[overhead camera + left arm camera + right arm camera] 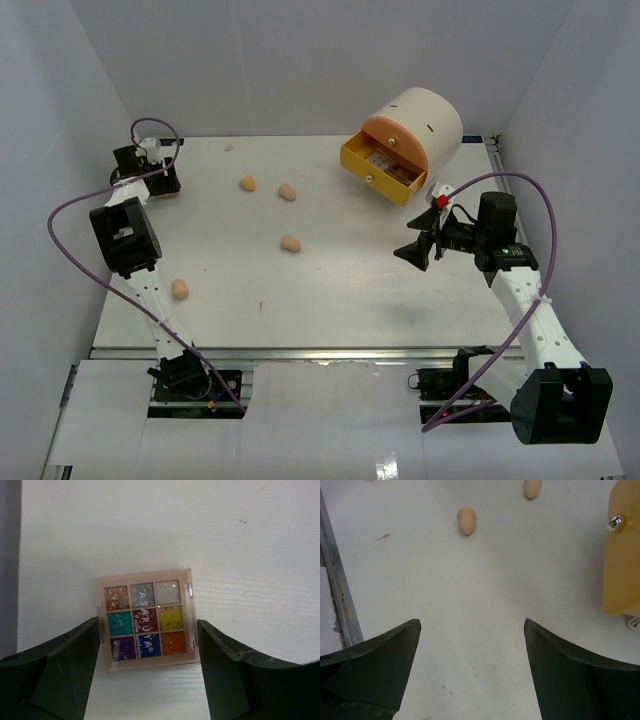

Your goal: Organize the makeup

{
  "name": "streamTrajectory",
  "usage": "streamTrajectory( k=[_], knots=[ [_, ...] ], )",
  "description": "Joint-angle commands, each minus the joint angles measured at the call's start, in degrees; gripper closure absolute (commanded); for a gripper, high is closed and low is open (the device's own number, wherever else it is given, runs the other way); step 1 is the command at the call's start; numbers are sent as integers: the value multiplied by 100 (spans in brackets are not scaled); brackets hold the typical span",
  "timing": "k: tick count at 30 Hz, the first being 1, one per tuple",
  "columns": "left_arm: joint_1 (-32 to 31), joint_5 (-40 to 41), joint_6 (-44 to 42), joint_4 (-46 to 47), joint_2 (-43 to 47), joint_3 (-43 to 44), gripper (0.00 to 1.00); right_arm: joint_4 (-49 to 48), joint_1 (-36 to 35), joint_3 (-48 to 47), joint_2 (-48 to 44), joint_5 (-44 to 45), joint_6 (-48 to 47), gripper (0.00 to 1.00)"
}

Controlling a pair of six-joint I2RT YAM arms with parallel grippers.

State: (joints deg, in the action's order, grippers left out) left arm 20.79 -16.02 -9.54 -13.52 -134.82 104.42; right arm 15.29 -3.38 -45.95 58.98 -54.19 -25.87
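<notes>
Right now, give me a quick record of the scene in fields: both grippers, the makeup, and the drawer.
left gripper: closed on the sides of a nine-pan glitter eyeshadow palette lying flat on the table
right gripper: open, empty, above bare table
makeup sponges: four, loose on the table
yellow drawer: open, out of the cream cylinder, one palette inside

L arm (150, 295) / R arm (535, 315): wht links, blk joints | cables (155, 121): purple | fingers (55, 675): dk wedges
</notes>
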Motion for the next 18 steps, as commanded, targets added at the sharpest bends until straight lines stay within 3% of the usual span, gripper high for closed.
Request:
streamTrajectory(
  k=[1, 5, 8, 12, 15, 18],
  knots=[
    [74, -490, 402, -533, -97, 36, 46, -45, 32, -47, -45, -120, 29, 10],
    [74, -502, 665, -482, 91, 3, 74, -43, 37, -52, -45, -100, 12, 10],
    [74, -926, 1183, -323, 370, -120, 86, -43, 30, -37, -53, -92, 3, 10],
    [-39, -1742, 1868, 91, 803, -452, 90, -43, 30, -36, -80, -56, -15, 10],
    [-264, -2666, 2483, 908, 1121, -964, 89, -52, 30, -28, -124, -11, -42, 10],
    [-646, -3486, 3699, 1683, 1356, -1151, 88, -61, 30, -27, -159, 85, -68, 10]
  ],
)
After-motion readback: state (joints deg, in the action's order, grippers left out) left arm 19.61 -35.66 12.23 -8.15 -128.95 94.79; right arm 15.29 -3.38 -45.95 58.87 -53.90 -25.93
